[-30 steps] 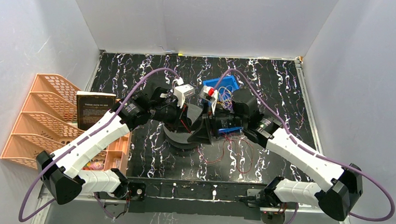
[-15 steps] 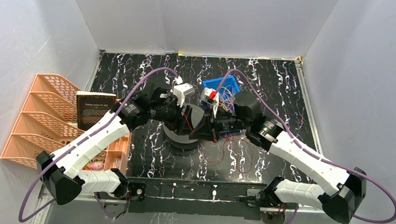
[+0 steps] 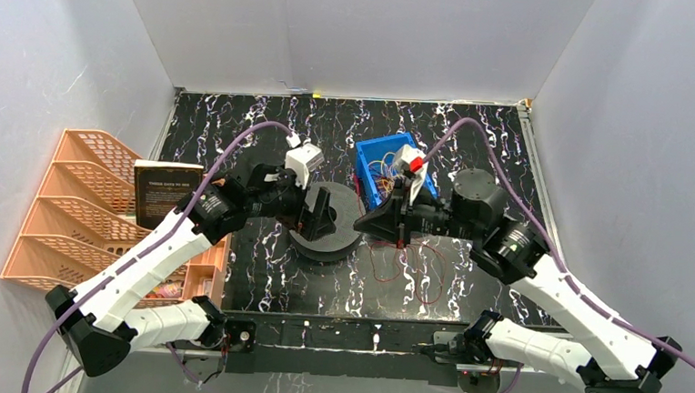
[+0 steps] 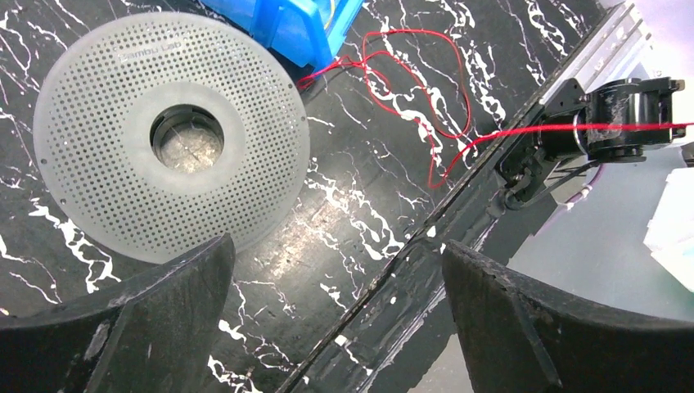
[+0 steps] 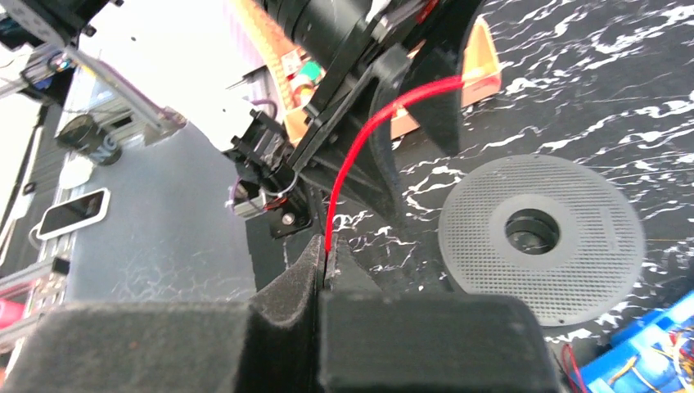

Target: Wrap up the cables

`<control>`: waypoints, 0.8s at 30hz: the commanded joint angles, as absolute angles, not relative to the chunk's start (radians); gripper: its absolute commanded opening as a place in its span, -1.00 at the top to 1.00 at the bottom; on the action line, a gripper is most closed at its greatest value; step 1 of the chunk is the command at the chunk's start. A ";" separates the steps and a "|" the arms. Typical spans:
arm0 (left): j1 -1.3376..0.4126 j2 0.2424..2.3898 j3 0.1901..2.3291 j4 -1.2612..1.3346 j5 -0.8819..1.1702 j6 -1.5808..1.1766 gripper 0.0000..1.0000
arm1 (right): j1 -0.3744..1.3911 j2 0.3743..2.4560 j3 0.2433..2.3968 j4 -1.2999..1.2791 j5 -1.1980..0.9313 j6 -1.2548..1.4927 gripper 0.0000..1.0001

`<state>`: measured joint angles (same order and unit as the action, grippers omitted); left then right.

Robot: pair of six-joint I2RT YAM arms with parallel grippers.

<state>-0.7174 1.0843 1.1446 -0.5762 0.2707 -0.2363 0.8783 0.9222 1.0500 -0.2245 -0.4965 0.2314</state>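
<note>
Top external view: black marbled table [image 3: 261, 278], white walls [image 3: 381, 34] — our right gripper [image 5: 322, 254] pinches a red cable [image 5: 360, 137] arcing upward; left gripper [image 4: 335, 246] gapes wide.

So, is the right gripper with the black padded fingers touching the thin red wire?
Touching. The right wrist view shows the thin red wire running down into the closed seam between the fingers of the right gripper, pinched there with no gap.

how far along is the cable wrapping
Barely started. Done: nothing visibly wound; no wire shows on the grey spool. In hand: the right gripper pinches one red cable in its jaws, its slack looped loose on the table. The left gripper is open, empty. Left: that strand, plus the tangle in the blue bin.
</note>
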 commanded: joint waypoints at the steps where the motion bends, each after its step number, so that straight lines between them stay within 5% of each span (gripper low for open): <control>1: -0.724 1.040 1.116 -0.584 0.241 -0.222 -0.96 | 0.882 0.884 1.151 -0.293 -0.340 0.208 1.00; 14: -0.724 0.954 1.144 -0.624 0.312 -0.276 -0.97 | 0.882 0.928 1.204 -0.578 -0.087 0.159 1.00; 24: -0.724 0.870 1.009 -0.316 0.463 -0.620 -0.97 | 0.884 0.962 1.021 -0.487 -0.252 0.091 1.00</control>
